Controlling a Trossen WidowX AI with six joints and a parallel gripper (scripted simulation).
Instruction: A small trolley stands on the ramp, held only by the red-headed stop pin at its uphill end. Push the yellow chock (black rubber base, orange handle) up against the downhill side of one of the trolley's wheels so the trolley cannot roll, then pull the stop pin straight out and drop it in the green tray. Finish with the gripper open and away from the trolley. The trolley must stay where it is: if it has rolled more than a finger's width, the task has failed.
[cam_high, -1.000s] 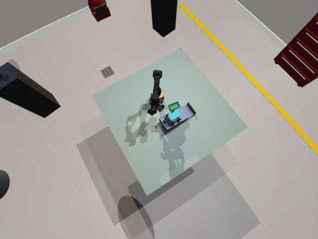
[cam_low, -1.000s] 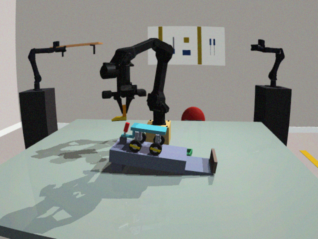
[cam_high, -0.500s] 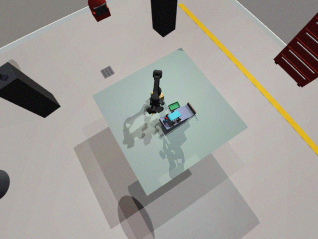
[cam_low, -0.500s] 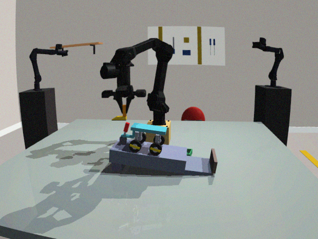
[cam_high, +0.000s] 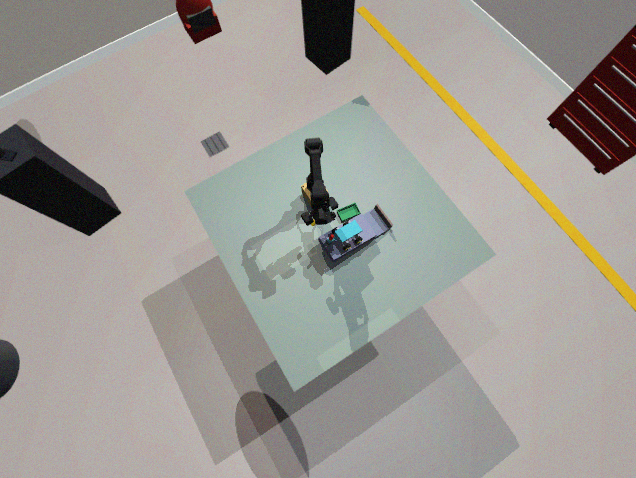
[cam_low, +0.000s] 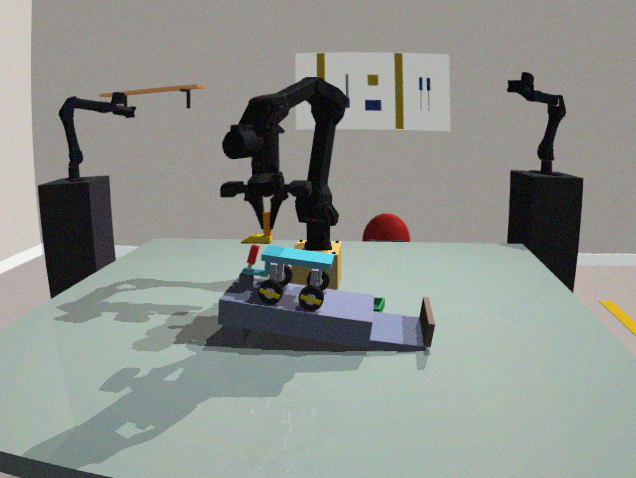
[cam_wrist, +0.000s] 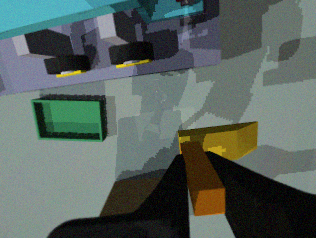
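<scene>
My gripper (cam_low: 266, 219) (cam_wrist: 193, 159) is shut on the orange handle (cam_wrist: 202, 182) of the yellow chock (cam_low: 256, 237) (cam_wrist: 225, 139). It holds the chock in the air above the table, behind the ramp's uphill end. The trolley (cam_low: 295, 256) (cam_high: 348, 230) (cam_wrist: 50, 12), with a cyan top and black wheels (cam_low: 269, 292) (cam_wrist: 67, 62), stands on the lavender ramp (cam_low: 344, 314) (cam_high: 368, 222) (cam_wrist: 165, 60). The red-headed stop pin (cam_low: 252, 253) (cam_high: 332, 236) stands at the trolley's uphill end. The green tray (cam_low: 378, 304) (cam_high: 349, 211) (cam_wrist: 70, 118) lies on the table beside the ramp.
The arm's wooden base block (cam_low: 335, 264) stands just behind the trolley. A brown end stop (cam_low: 426, 314) closes the ramp's low end. Two other arms stand on black pedestals (cam_low: 77, 226) (cam_low: 544, 221) off the table's far corners.
</scene>
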